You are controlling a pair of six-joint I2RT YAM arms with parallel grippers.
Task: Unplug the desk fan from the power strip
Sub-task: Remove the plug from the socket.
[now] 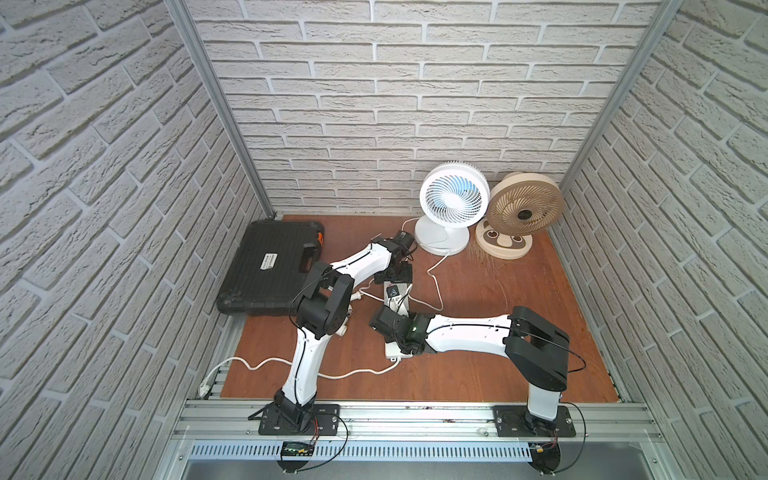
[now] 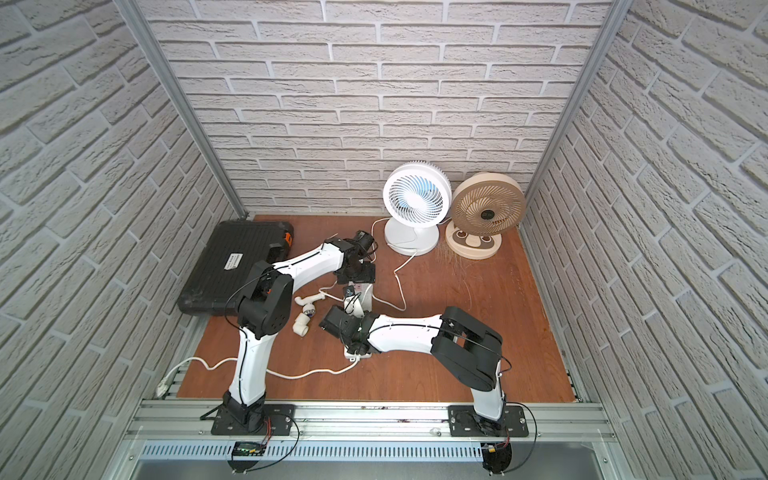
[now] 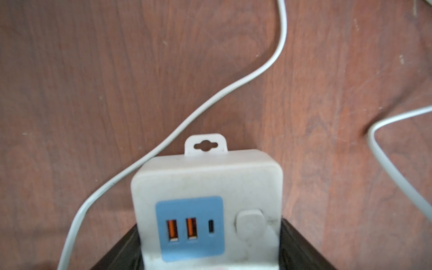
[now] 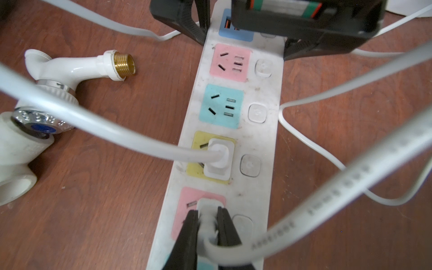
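Gripping white plug [image 4: 207, 203] in power strip [image 4: 266, 145] with right gripper [image 4: 207, 211], strip's USB end [image 3: 189, 229] with left gripper [image 3: 210, 223]; closed black case [image 1: 257, 286], label [image 1: 270, 261] unreadable

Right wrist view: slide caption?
Right gripper shut on white plug in a pink socket of the power strip.

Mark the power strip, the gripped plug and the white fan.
power strip [image 4: 263, 138]: right wrist view, bare white top face.
gripped plug [image 4: 209, 207]: right wrist view, white body.
white fan [image 1: 453, 198]: a top view, front grille.
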